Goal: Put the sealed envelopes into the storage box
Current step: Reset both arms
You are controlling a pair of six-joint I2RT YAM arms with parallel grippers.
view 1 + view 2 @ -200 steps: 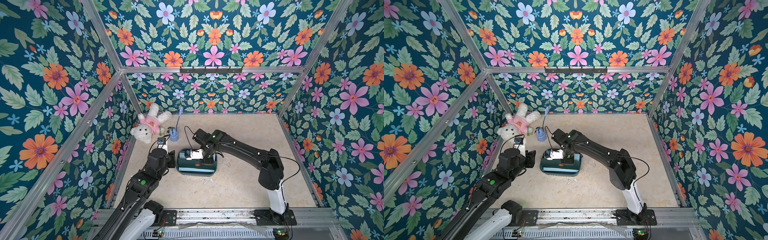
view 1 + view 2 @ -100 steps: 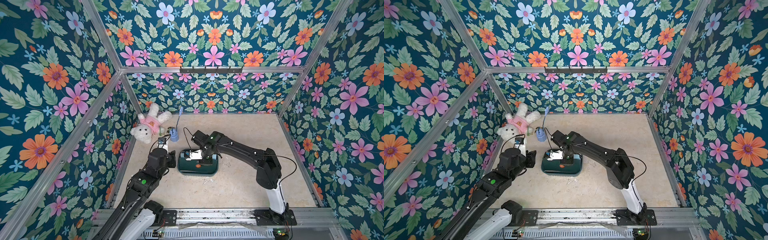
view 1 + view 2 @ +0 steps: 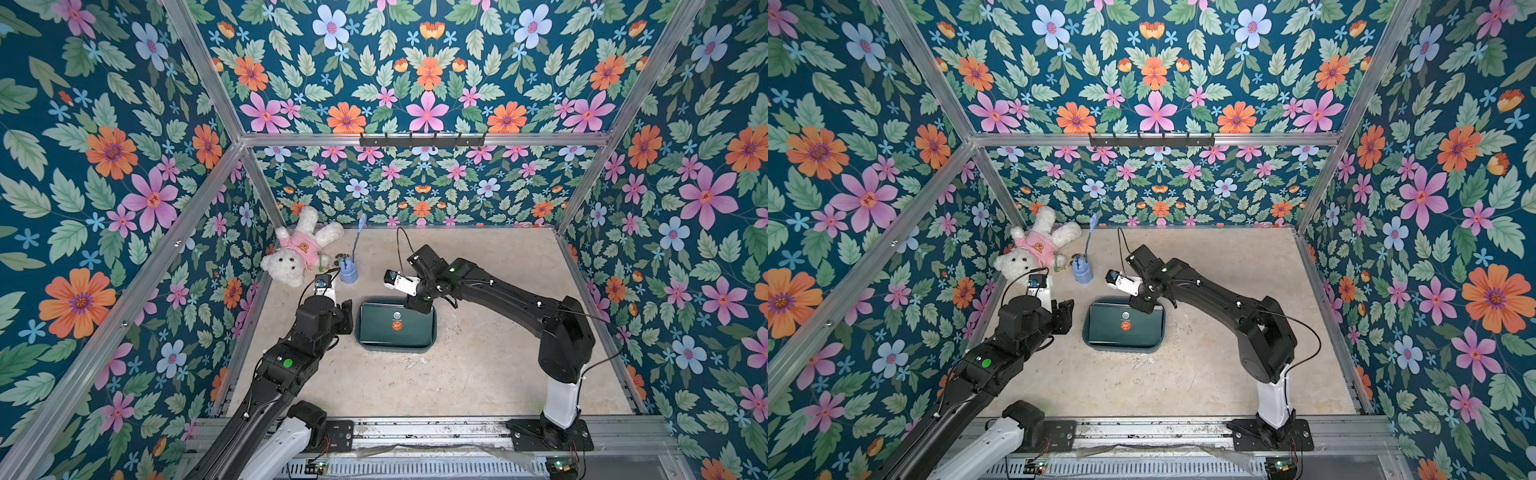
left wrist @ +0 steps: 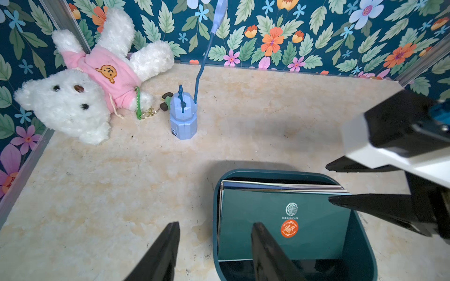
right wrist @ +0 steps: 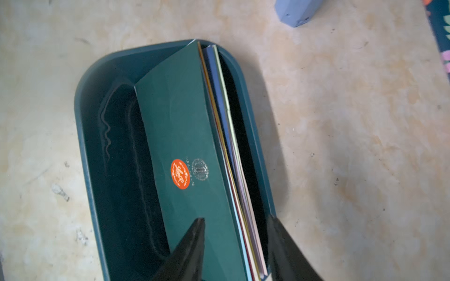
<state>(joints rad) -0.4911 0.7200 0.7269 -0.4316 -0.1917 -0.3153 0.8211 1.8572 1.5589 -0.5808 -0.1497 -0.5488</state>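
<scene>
Sealed envelopes [image 5: 175, 121] are lying in storage box [image 5: 85, 102]; wrist views are showing coloured edges that top views are hiding. Left gripper [image 4: 215, 225], right gripper [image 5: 236, 219]: hanging parted, empty.

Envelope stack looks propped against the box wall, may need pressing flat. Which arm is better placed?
Right, probably. The right claw hangs open directly over the sealed envelopes in the storage box; the left claw, open too, sits at the box's side rim, off the stack.
</scene>
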